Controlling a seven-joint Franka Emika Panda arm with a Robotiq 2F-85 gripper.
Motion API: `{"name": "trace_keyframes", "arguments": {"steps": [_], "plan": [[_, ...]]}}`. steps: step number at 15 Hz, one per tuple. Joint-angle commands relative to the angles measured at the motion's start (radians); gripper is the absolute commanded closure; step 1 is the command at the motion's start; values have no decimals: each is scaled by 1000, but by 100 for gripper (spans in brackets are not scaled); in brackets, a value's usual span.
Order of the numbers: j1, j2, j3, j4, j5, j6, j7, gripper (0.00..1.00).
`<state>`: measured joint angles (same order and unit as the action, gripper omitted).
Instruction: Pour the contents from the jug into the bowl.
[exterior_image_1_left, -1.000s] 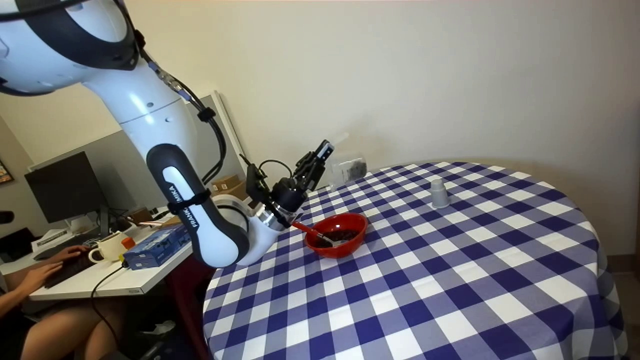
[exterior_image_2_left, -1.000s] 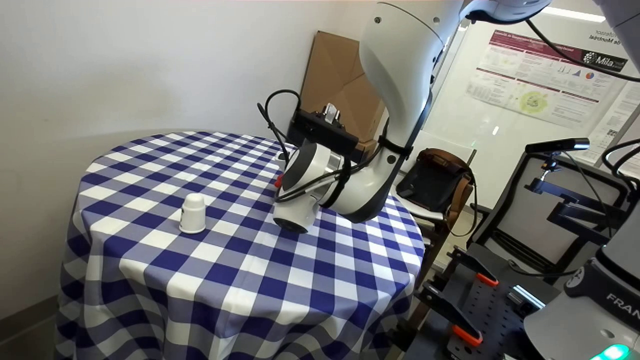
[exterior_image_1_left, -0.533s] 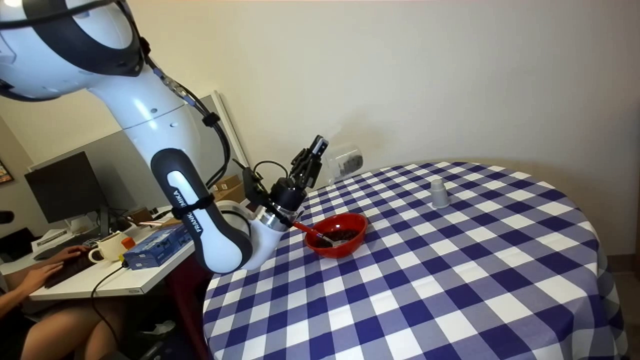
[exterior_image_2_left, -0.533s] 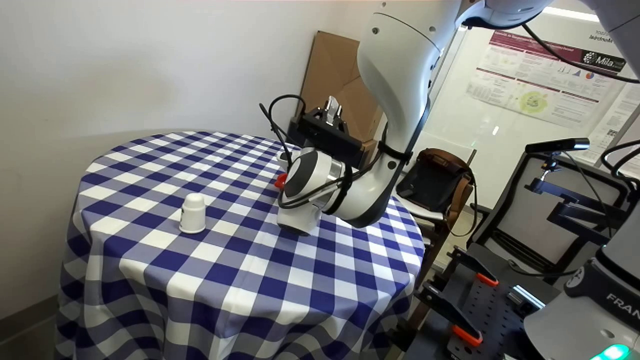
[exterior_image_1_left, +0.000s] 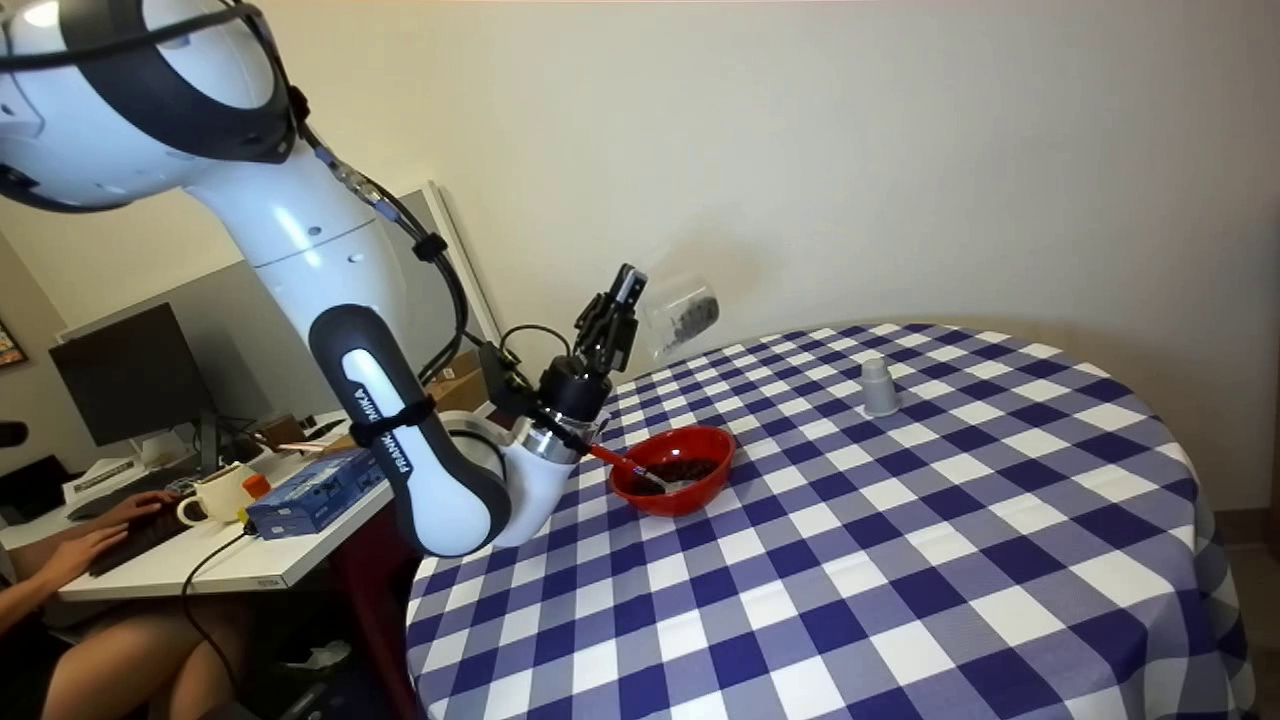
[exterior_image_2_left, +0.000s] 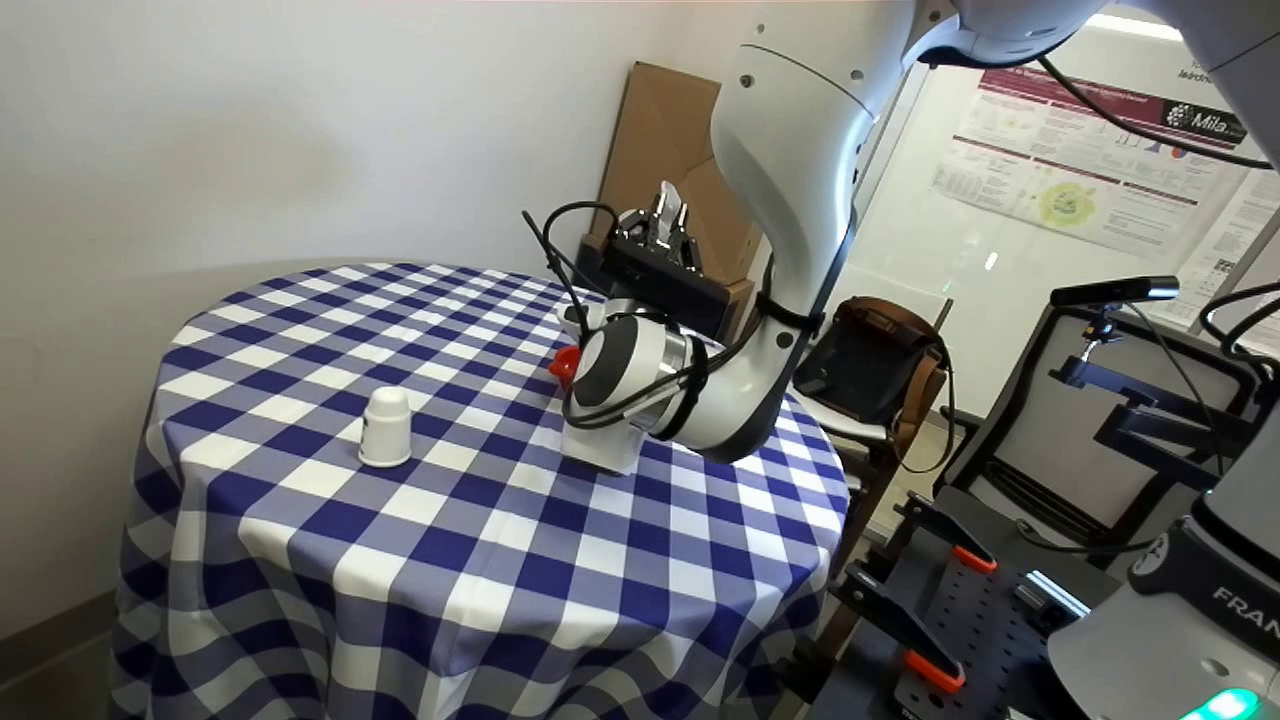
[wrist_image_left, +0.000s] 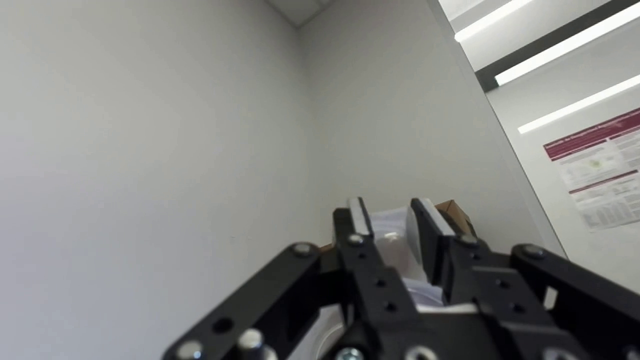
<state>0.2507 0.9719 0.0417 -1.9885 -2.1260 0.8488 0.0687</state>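
Observation:
The clear jug is held tilted in the air at my gripper, which points upward. A dark patch shows in the jug; I cannot tell whether it lies inside or on its wall. In the wrist view the fingers are close together with clear plastic of the jug between them. The red bowl stands on the table below the jug in the picture, with dark contents and a red-handled utensil. In an exterior view the arm hides most of the bowl, and the gripper shows behind the wrist.
A white upturned cup or cup stack stands farther along the checked table, also in an exterior view. A wall is behind the table. A desk with a blue box and a person's hands is beside it.
My gripper has turned more upright and shifted a little left and up. The jug has moved left and up with it, its right end rising. The forearm has lowered slightly. The bowl has not moved.

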Motion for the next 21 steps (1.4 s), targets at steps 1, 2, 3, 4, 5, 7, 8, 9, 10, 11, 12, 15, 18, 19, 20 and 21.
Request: {"name": "trace_keyframes", "arguments": {"steps": [1, 2, 3, 4, 5, 7, 8, 9, 10, 11, 12, 15, 18, 19, 20, 21], "plan": [[49, 19, -59, 17, -1, -21, 38, 88], [57, 20, -72, 20, -2, -19, 46, 88], [69, 23, -87, 23, 0, -19, 56, 88], [80, 25, -100, 26, 4, -19, 65, 88], [93, 27, -116, 28, 7, -19, 75, 88], [111, 29, -136, 30, 12, -19, 88, 88], [118, 31, -144, 31, 15, -20, 94, 88], [126, 33, -152, 34, 17, -19, 99, 88], [131, 35, -157, 36, 19, -19, 101, 88], [136, 37, -162, 39, 22, -19, 104, 88], [141, 39, -167, 41, 25, -19, 107, 88], [150, 44, -175, 46, 31, -19, 112, 88], [153, 46, -177, 50, 35, -19, 113, 88], [153, 46, -177, 51, 37, -19, 113, 88], [153, 46, -178, 52, 39, -19, 113, 88], [153, 47, -179, 54, 43, -19, 113, 88]]}}
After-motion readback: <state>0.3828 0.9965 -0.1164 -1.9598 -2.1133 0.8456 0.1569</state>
